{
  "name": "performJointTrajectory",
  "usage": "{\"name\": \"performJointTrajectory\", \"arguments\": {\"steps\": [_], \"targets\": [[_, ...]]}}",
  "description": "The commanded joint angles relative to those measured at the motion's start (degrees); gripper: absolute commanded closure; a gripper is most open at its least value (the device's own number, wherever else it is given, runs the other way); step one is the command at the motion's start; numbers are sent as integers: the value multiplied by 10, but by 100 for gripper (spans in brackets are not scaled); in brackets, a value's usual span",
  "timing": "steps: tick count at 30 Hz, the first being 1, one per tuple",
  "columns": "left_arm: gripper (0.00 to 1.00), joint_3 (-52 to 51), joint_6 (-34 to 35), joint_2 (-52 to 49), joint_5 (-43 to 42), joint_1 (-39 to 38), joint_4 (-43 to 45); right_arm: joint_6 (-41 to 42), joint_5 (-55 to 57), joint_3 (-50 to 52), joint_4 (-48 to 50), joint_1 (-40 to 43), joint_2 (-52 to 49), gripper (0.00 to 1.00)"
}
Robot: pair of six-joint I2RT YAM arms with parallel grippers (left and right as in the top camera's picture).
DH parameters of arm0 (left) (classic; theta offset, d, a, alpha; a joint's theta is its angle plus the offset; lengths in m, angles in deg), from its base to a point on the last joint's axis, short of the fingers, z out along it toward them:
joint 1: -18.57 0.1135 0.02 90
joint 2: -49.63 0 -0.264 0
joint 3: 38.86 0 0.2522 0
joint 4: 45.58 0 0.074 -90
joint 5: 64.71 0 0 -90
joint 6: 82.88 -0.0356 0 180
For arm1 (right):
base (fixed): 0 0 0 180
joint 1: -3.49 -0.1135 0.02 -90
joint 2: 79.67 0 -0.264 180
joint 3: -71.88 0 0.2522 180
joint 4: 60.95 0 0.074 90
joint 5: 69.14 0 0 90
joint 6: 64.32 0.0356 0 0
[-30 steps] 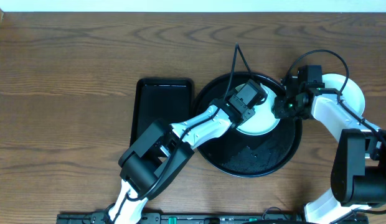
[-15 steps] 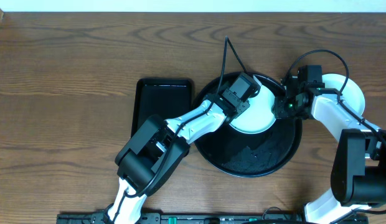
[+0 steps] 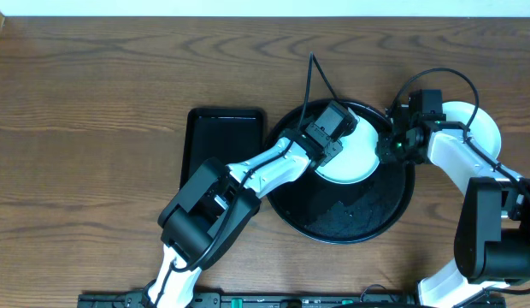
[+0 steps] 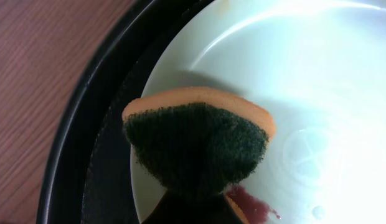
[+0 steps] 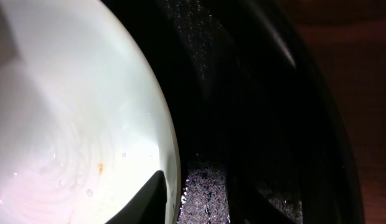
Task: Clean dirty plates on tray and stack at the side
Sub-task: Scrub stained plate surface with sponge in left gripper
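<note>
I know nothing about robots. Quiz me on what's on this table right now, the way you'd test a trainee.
1. True or false: the plate beneath the left claw lies in the round tray.
2. What does the left claw hold? A) a cloth B) a sponge C) a fork
3. Fill in: a second plate sits outside the round tray, on the robot's ___ side.

Key: 1 true; 2 B; 3 right.
</note>
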Motion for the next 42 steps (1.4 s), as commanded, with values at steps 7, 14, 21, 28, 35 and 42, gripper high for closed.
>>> {"name": "performJointTrajectory", "arguments": {"steps": [7,14,21,28,35,42], "targets": [[93,12,-3,0,-1,0,-4,-3,-14,-1,7,-8,13,70],[93,12,-3,-5,-1,0,-2,-3,-3,-1,10,-8,2,76],[92,12,-2,-22,-1,0,11,-3,-3,-1,13,-8,-6,99],[92,12,23,-47,-2,0,13,-3,-11,-1,16,-8,-6,99],[92,12,28,-49,-42,1,10,-3,-20,-1,18,-9,-6,99],[92,12,47,-56,-120,1,-11,-3,-20,-1,18,-8,-6,99]]}}
